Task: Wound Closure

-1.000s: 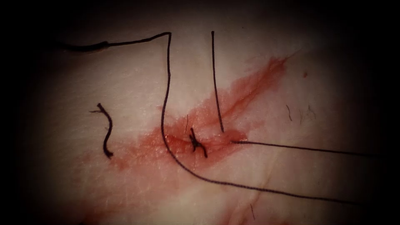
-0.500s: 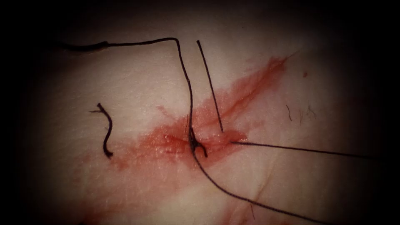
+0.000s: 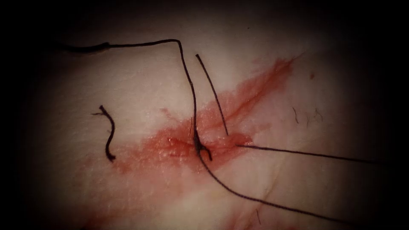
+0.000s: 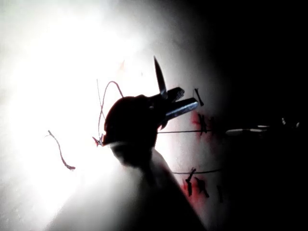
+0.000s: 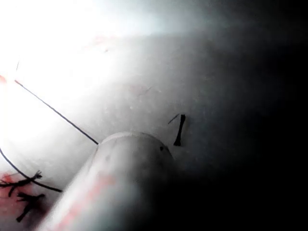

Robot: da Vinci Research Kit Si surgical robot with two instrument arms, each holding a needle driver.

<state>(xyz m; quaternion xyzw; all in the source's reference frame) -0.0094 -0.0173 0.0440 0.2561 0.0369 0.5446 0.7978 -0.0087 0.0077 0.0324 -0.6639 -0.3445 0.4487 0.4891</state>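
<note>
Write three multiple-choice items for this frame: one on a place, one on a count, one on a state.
1. In the endoscope view, where does the cut piece of thread lie relative to the knot?
A. to its left
B. to its right
C. on top of it

2. How many strands of thread run from the stitch area toward the picture's right side?
A. none
B. two
C. five

3. The straight thread tail just right of the knot is:
A. clamped in a tool
B. looped around a needle
C. ending free over the tissue

Answers:
1 A: it lies apart on the tissue, well to the left of the knot.
2 B: the upper strand leaves right of the knot, and the lower strand leaves from below it.
3 C: its upper tip touches nothing.
</note>
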